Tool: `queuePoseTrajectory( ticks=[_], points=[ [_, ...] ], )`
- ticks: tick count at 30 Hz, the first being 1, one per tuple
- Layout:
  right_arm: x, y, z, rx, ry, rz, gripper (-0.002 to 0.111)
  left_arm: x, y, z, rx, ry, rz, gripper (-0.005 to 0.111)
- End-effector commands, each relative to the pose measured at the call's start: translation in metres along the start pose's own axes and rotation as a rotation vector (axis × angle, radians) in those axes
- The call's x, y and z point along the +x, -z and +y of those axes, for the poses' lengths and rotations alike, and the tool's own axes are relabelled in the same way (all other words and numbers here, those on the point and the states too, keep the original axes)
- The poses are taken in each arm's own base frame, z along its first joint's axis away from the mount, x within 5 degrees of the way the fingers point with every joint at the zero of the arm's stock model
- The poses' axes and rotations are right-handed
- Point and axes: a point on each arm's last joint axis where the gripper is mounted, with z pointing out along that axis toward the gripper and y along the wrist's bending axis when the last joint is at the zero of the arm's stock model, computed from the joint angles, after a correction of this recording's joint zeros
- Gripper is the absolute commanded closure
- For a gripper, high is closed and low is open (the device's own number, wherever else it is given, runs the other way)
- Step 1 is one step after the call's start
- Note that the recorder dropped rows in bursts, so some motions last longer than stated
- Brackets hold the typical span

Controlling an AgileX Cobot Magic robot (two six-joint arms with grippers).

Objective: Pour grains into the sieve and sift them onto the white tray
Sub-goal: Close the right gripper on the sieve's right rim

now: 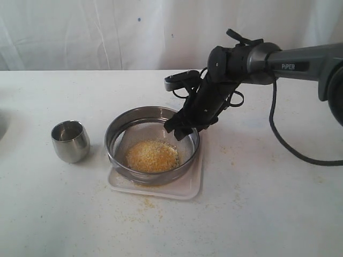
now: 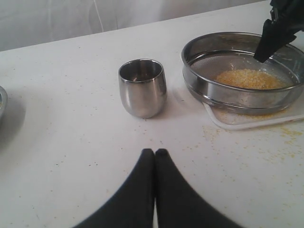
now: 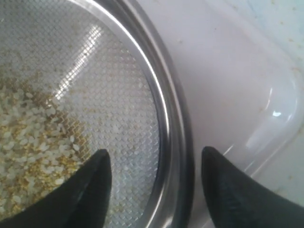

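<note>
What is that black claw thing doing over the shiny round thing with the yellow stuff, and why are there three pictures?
It is a robot with two arms. Each arm ends in a gripper: two black fingers that can pinch things. One picture comes from a camera that looks at the whole table. The other two come from small cameras on the robot's wrists, so each shows one gripper's own fingers up close.

On the table lies a white tray, and on it stands a round metal sieve with a mesh bottom. The yellow heap inside is the grains. A small steel cup stands beside the sieve, not touching it.

The right gripper is open, with one finger inside the sieve's rim and one outside. It holds nothing. The left gripper is shut and empty, back from the cup.
</note>
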Motion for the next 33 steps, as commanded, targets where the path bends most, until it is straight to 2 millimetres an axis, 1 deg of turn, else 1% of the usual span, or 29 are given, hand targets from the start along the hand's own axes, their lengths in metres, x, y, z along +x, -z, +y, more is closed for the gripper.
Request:
queuePoseTrajectory(
  ticks=[1,5,7,14,15,21,28,33],
  points=[
    [0.002,-0.007,0.001,-0.007,0.035,0.017,0.058,0.0,0.0,0.0,0.006,0.004,-0.009,0.107],
    [0.004,-0.011,0.002,-0.014,0.048,0.034,0.064,0.0,0.0,0.0,0.006,0.004,-0.009,0.107],
    [0.004,-0.012,0.003,-0.015,0.052,0.035,0.07,0.0,0.0,0.0,0.006,0.004,-0.009,0.107],
    [-0.001,-0.009,0.004,-0.014,0.043,0.016,0.106,0.0,0.0,0.0,0.006,0.004,-0.009,0.107],
    [-0.003,-0.008,0.004,-0.013,0.035,0.009,0.108,0.0,0.0,0.0,0.006,0.004,-0.009,0.107],
    [-0.012,0.001,0.004,-0.018,0.017,-0.003,0.108,0.0,0.0,0.0,0.006,0.004,-0.009,0.107],
    [-0.018,0.007,0.005,-0.021,0.021,-0.003,0.108,0.0,0.0,0.0,0.006,0.004,-0.009,0.107],
    [-0.025,0.021,0.005,-0.012,0.044,0.013,0.108,0.0,0.0,0.0,0.006,0.004,-0.009,0.107]
  ],
)
